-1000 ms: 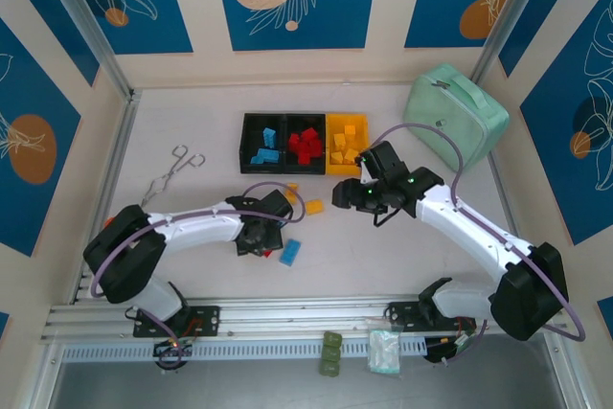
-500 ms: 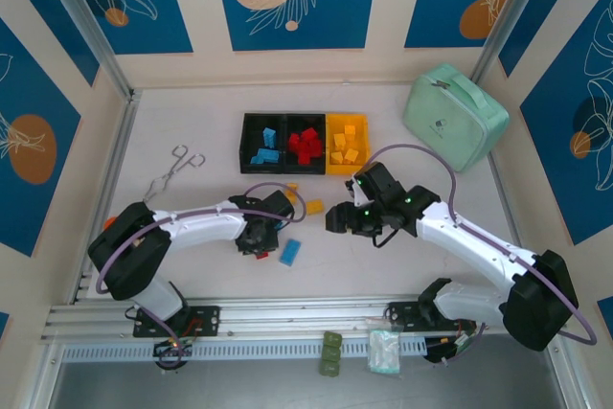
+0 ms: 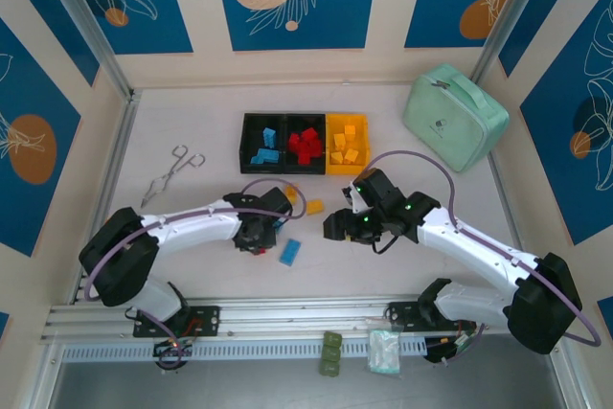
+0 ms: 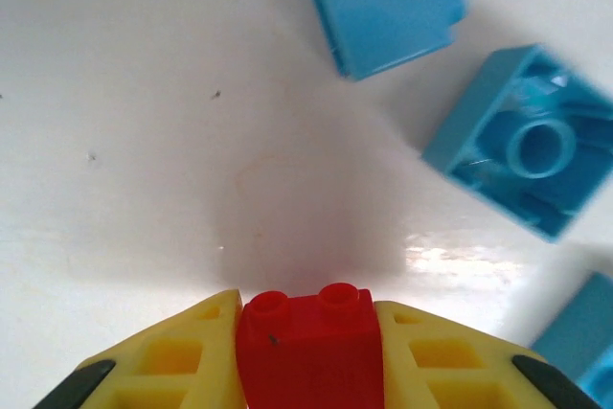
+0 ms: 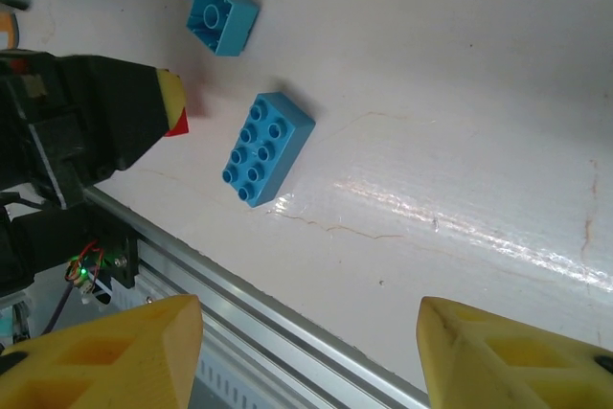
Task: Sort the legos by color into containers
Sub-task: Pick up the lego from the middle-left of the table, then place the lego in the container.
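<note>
- Table (image 3: 211,102): the bins stand toward its far middle.
- Case (image 3: 455,117): mint green, right of the bins and well apart from them.
- Bins (image 3: 244,141): three joined in a row. The left black one has blue pieces (image 3: 265,150), the middle black one red pieces (image 3: 305,146), and the yellow one yellow pieces (image 3: 347,146).
- Left pincer (image 4: 306,328): on the near side of the bins, in front of the left black one and low over the table. Its yellow fingers (image 4: 172,361) pinch a red brick (image 4: 308,356) from both sides.
- Right pincer (image 5: 306,332): on the near side of the bins, in front of the yellow one. It is spread, with nothing between its fingers.
- Loose blue brick (image 3: 289,252): eight studs up, flat on the table, nearer the arm bases than both pincers.
- Upturned blue brick (image 4: 522,141): hollow side up, just ahead of the left pincer, with a second blue brick (image 4: 378,2) beside it.
- Orange bricks (image 3: 314,206): two lie on the table just near of the middle bin.
</note>
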Available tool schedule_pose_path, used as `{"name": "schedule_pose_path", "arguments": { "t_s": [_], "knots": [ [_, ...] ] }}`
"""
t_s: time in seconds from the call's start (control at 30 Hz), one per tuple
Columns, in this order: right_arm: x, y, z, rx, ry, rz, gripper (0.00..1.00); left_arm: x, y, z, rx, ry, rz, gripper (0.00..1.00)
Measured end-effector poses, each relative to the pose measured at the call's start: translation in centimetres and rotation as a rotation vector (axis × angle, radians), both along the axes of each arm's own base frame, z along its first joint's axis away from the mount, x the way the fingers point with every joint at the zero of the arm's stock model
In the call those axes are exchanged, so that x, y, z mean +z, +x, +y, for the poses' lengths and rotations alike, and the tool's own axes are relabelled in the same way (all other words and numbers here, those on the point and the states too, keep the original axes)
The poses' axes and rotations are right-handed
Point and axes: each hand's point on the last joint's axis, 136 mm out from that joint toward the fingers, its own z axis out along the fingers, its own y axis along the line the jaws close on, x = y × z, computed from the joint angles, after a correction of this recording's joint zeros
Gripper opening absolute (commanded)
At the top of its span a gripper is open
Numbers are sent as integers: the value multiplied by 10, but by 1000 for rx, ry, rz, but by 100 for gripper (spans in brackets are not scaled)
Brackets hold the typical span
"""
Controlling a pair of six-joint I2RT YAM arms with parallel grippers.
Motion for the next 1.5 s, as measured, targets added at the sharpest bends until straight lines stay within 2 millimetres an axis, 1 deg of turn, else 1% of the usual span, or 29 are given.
{"name": "schedule_pose_path", "arguments": {
  "t_s": [0.1,0.23,0.37,0.47,0.6,0.83,1.0,1.1,1.2,1.27,1.37,1.43,1.47,1.5],
  "knots": [
    [2,0,0,-1,7,-8,62,20,14,-8,-23,-17,-41,22],
    [8,1,-2,-8,22,-26,62,51,38,-22,-57,-48,-105,22],
    [12,3,-7,-27,38,-47,62,81,72,-36,-82,-68,-170,22],
    [14,4,-13,-53,49,-59,62,95,100,-49,-105,-72,-204,22],
    [14,10,-20,-91,55,-68,62,104,139,-69,-138,-71,-236,22],
    [14,22,-30,-164,51,-71,62,106,205,-98,-174,-74,-272,22],
    [11,24,-34,-188,41,-65,62,97,250,-111,-172,-94,-284,22],
    [10,25,-35,-199,37,-61,62,93,273,-119,-170,-118,-293,23],
    [9,25,-37,-212,30,-56,62,87,288,-124,-170,-135,-295,24],
    [9,26,-37,-218,28,-55,62,83,296,-127,-167,-147,-296,26],
    [9,26,-38,-224,25,-54,62,76,301,-132,-171,-172,-286,30],
    [8,26,-38,-226,24,-51,62,70,303,-134,-175,-185,-276,38],
    [8,26,-38,-228,24,-50,62,67,303,-135,-176,-190,-269,45],
    [8,26,-38,-230,24,-49,62,67,304,-136,-181,-192,-267,48]
  ]
}}
